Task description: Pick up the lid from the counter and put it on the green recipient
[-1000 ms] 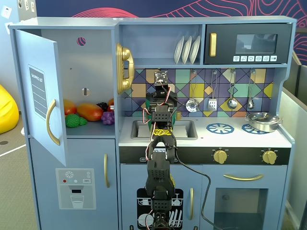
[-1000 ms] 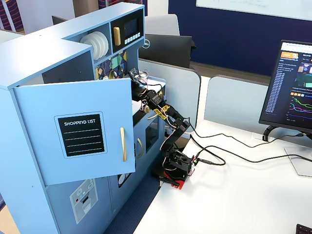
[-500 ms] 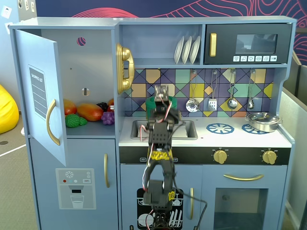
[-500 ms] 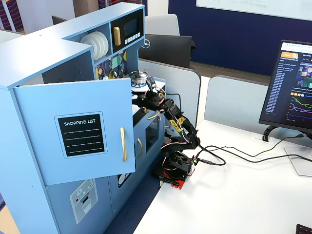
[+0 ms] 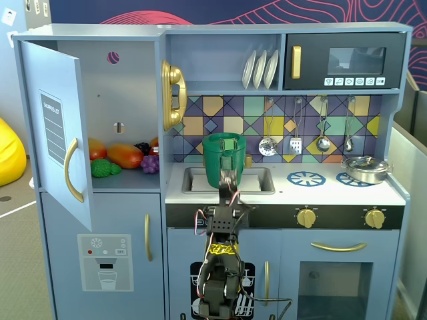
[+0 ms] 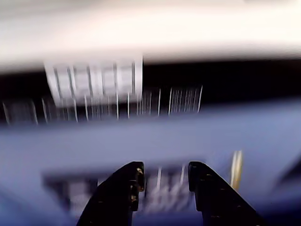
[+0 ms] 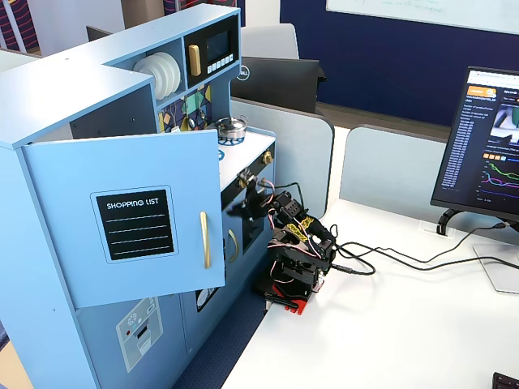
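Lid: the flat round dark-green plastic lid with its blocky knob sits on top of the tall dark-green plastic pot.
Pot: stands on the counter at the sink.
My jaws: parted, holding nothing, down at the cabinet front; the wrist view is blurred.
Fridge compartment: door open, toy fruit inside.
Burner: low shiny silver metal pot, lidded.
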